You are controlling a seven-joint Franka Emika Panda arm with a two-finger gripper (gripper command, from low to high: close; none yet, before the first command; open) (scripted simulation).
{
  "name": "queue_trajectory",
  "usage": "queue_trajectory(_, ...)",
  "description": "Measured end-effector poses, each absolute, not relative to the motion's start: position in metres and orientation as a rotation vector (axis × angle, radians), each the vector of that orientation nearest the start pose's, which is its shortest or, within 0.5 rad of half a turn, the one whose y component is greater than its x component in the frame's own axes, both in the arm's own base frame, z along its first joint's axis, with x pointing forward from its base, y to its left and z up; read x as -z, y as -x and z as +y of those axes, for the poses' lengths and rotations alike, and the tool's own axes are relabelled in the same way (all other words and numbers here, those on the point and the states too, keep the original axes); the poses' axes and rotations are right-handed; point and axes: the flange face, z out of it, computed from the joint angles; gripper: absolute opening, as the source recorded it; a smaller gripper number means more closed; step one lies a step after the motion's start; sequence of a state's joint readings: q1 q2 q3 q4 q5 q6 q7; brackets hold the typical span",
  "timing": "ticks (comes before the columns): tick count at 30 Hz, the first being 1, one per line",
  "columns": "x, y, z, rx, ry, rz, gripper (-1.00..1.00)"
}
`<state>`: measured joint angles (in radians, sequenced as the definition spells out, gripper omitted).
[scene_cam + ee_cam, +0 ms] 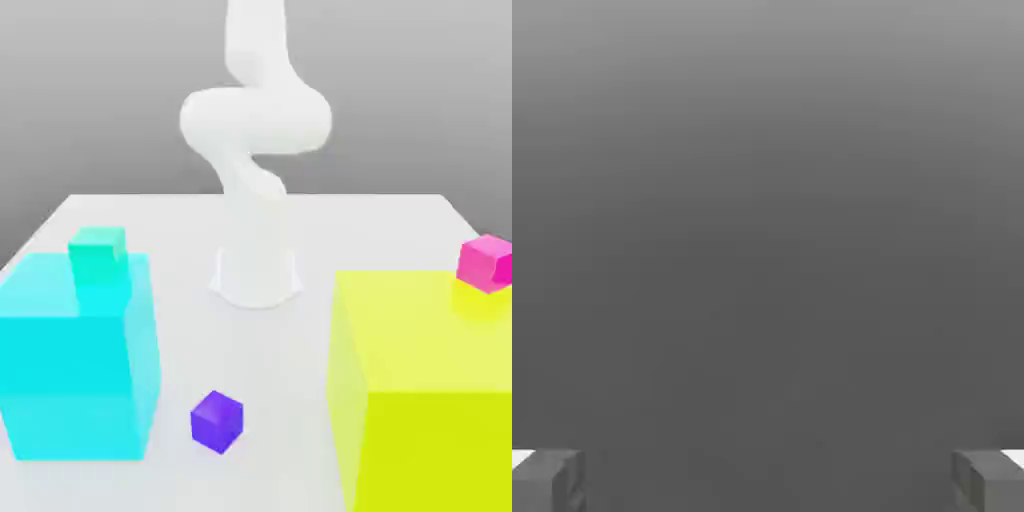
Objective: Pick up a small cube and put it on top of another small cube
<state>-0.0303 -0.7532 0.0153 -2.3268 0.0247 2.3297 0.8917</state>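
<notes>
Nothing is done yet: the purple cube sits near the desk's front edge, the teal cube untouched, the hand spread and empty.

We see a plain white table whose far edge runs straight across the exterior view. Behind it we find only a smooth grey backdrop, paler higher up and darker toward the table, under soft, even light.

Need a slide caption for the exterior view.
Purple cube on the table, teal cube on the cyan block.
</notes>
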Motion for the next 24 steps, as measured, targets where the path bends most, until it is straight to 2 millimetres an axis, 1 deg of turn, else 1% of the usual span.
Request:
queue_trajectory(6,-0.615,-0.405,-0.011,0.749,2.211,1.520,0.00)
queue_trajectory(12,-0.544,-0.431,-0.019,0.571,2.009,1.842,0.00)
queue_trajectory(18,-0.471,-0.445,-0.027,0.408,1.769,2.148,0.00)
queue_trajectory(24,-0.399,-0.446,-0.035,0.267,1.487,2.432,0.00)
